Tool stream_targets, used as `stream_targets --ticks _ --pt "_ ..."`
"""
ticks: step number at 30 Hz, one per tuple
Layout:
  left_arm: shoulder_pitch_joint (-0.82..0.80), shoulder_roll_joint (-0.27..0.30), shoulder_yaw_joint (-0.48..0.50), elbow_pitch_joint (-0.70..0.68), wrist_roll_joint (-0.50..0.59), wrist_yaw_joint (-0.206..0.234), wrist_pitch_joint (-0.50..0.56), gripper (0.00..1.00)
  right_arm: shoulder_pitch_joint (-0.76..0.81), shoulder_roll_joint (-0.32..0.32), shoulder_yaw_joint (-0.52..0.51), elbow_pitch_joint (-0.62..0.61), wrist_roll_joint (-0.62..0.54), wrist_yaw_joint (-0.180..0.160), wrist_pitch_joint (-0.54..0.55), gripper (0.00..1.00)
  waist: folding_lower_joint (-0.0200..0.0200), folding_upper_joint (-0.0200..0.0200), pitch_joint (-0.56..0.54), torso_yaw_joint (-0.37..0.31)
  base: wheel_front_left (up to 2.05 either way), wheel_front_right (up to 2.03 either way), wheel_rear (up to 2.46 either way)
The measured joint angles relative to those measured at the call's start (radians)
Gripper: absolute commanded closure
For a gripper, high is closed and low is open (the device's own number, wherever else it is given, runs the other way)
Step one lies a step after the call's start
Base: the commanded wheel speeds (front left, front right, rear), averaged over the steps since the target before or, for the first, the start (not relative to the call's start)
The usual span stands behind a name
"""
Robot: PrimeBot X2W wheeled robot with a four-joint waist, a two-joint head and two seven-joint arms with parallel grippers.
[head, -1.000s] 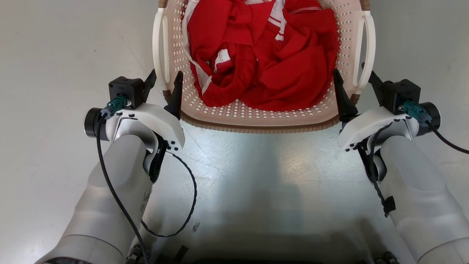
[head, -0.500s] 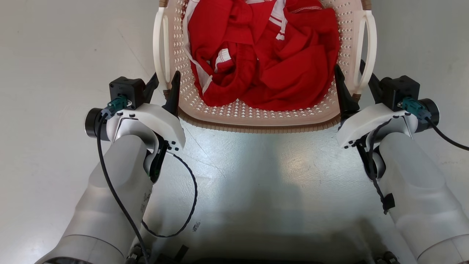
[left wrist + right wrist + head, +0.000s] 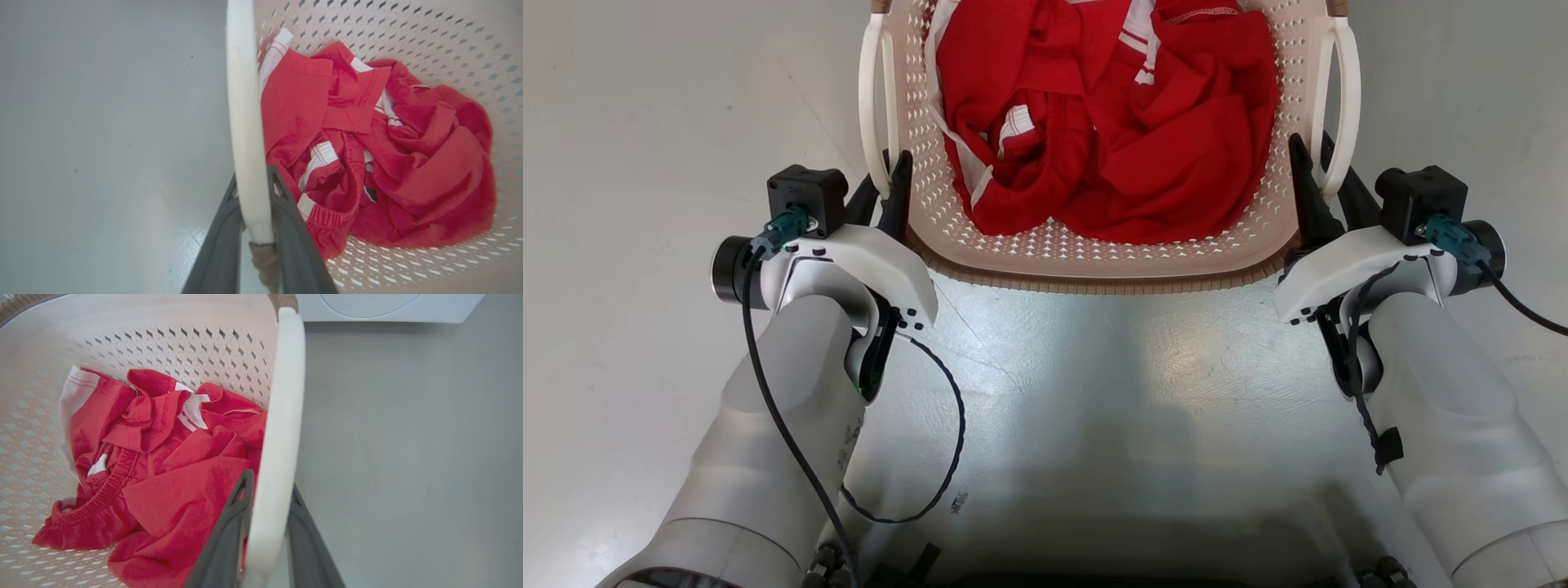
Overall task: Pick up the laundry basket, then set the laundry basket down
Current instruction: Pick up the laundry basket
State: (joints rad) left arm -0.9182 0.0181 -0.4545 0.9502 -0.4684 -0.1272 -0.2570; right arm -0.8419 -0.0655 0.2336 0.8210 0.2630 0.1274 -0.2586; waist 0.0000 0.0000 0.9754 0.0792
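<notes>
Now the basket (image 3: 1094,257), filled with red clothes (image 3: 1143,131), rests on the floor (image 3: 1094,384), held by its handles (image 3: 874,98), one pinched narrowly in the left gripper (image 3: 884,175), one in the right gripper (image 3: 1313,155). Uneven lifting could tip it or slip a handle. Bare floor is seen around it, a washer (image 3: 388,306) beyond.

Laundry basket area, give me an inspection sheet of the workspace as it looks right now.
Surface: pale glossy floor.
Job's things: laundry basket upright before the robot; not lifted.
Clutter: red clothes with white trim in the basket.
Tools: left tool shut on the left handle; right tool shut on the right handle.
Cables: black cable loops low at the left; second cable trails off at the right.
Surroundings: white washing machine beyond the basket.
</notes>
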Motion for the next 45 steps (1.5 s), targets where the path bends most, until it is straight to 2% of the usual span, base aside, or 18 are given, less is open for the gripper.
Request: stream_targets --ticks 9,16,21,32,45 --pt "0.000 -0.004 -0.008 0.009 -0.013 0.000 0.001 1.00 0.001 0.000 -0.001 0.015 0.002 -0.001 0.001 0.84 0.0000 0.0000 -0.017 0.002 0.00 0.00 0.00" --pt "0.003 -0.008 -0.019 0.021 -0.042 0.000 0.001 1.00 0.004 0.003 0.000 0.032 0.002 -0.001 0.002 0.89 0.0000 0.0000 -0.057 0.007 0.00 0.00 0.00" --pt "0.029 -0.008 -0.044 0.030 -0.061 0.000 0.001 1.00 0.011 0.004 0.008 0.054 -0.001 -0.001 0.002 1.00 0.0000 0.0000 -0.094 0.009 0.00 0.00 0.00" --pt "0.088 -0.010 -0.137 0.085 -0.123 0.000 0.001 1.00 0.049 0.013 0.055 0.150 0.007 -0.001 0.002 1.00 0.0000 0.0000 -0.194 0.010 0.00 0.00 0.00" --pt "0.143 -0.024 -0.224 0.158 -0.193 0.000 0.015 1.00 0.074 0.026 0.140 0.273 0.118 0.000 0.012 1.00 0.0000 0.0000 -0.333 0.005 0.00 0.00 0.00"
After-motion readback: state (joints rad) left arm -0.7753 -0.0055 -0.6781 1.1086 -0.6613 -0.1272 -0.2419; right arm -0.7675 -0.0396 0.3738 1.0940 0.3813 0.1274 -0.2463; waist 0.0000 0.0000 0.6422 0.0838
